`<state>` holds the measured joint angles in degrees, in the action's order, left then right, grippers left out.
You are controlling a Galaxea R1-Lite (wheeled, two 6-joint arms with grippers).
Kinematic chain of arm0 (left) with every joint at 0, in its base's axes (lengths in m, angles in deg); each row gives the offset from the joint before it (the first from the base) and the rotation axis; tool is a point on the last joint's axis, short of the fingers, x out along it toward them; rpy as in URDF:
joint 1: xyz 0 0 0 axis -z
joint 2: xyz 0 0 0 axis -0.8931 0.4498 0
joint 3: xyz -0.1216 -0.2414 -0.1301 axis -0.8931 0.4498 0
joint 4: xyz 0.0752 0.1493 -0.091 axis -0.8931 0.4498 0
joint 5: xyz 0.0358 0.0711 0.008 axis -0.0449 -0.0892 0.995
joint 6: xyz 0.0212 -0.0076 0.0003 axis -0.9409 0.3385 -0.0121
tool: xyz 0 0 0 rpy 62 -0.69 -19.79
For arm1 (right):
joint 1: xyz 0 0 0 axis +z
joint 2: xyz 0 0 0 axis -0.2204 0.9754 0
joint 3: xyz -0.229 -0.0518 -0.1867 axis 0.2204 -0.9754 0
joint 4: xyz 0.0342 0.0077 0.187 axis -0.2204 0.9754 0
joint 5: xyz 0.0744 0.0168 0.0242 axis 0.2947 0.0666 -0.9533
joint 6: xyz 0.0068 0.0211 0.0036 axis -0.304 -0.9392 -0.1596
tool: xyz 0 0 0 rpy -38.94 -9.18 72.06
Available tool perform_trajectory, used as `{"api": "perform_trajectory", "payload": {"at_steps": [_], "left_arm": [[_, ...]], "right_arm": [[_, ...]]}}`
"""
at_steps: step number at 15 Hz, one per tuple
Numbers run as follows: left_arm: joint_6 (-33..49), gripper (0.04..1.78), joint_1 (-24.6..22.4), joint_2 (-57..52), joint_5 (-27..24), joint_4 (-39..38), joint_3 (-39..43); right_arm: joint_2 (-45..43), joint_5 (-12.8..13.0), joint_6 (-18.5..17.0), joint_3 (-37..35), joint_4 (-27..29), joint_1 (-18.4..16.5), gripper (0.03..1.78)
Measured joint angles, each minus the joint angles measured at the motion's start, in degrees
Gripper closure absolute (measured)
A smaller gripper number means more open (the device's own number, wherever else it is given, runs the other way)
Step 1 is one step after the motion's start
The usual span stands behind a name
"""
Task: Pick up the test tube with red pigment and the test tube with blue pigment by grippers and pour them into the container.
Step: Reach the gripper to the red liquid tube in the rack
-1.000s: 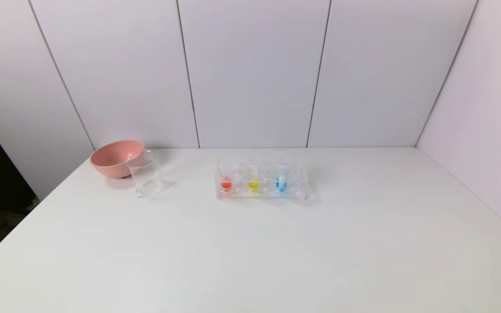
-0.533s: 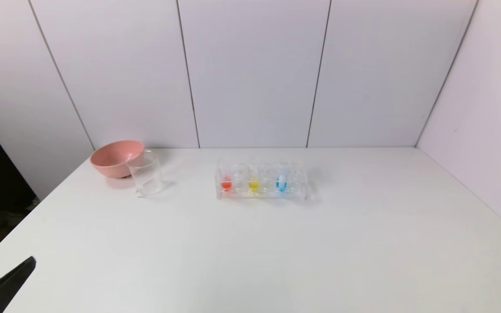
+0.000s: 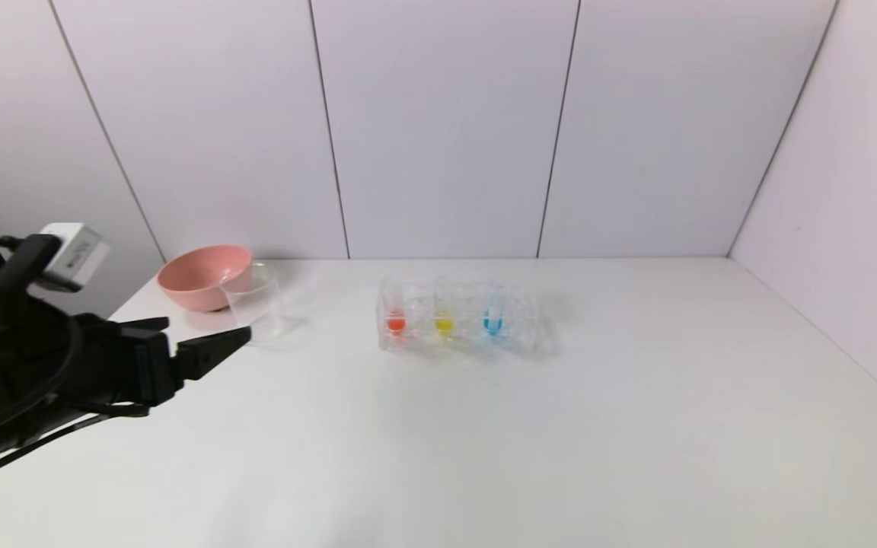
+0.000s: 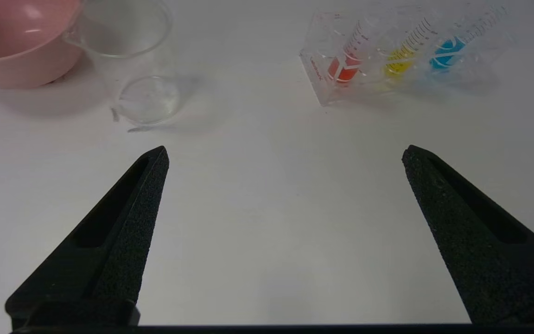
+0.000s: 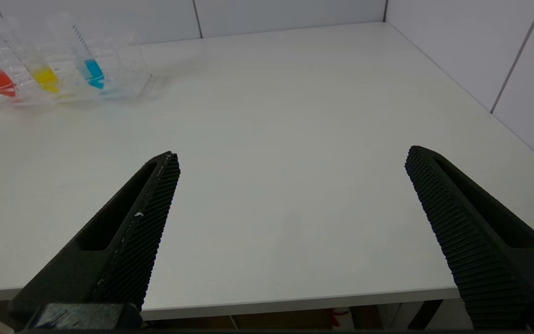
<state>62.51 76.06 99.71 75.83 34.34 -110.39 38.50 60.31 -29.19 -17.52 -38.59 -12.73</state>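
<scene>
The left gripper [image 4: 283, 155] hangs over the table's [image 3: 484, 457] left side with its jaws spread wide and nothing between them. Just ahead of its tips stands the beaker [image 3: 256, 303], empty and upright, with the pink bowl [image 3: 202, 275] touching it from behind. Farther ahead and off to the gripper's right sits the clear rack [image 3: 460, 318], well apart from the jaws, holding three tubes upright: the red tube [image 3: 396, 318] at the end nearest the beaker, the yellow tube [image 3: 444, 320] in the middle, the blue tube [image 3: 493, 320] beyond it. The right gripper [image 5: 290, 160] waits at the table's near edge, also wide open and empty, with the rack far ahead to its left.
</scene>
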Motion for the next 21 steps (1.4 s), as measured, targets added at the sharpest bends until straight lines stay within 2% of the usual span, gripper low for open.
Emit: {"api": "perform_trajectory", "payload": {"at_steps": [2,5,8,10,15,18,21], "left_arm": [[2.15,0.06,6.8,6.06,4.88,0.71,-4.6],[6.73,0.06,17.44,13.95,18.24,3.46,-11.35],[8.79,0.06,23.72,20.7,31.03,4.66,-15.99],[9.57,0.06,26.51,24.77,37.51,4.33,-18.93],[11.03,0.06,29.38,32.68,41.84,-0.8,-24.2],[10.47,0.06,29.62,37.97,44.13,-8.22,-25.36],[10.03,0.06,29.05,42.5,44.46,-11.67,-26.66]], "right_arm": [[0.0,0.0,0.0,0.0,0.0,0.0,0.04],[0.0,0.01,0.0,0.0,-0.02,0.0,0.04],[0.0,0.0,0.0,0.0,0.0,0.0,0.04],[0.0,0.0,0.0,0.0,0.0,0.0,0.04],[0.0,0.0,-0.02,0.0,0.0,0.0,0.04],[0.0,0.0,0.0,0.0,0.0,0.0,0.04],[0.0,0.0,0.0,0.0,0.0,0.0,0.04]]}}
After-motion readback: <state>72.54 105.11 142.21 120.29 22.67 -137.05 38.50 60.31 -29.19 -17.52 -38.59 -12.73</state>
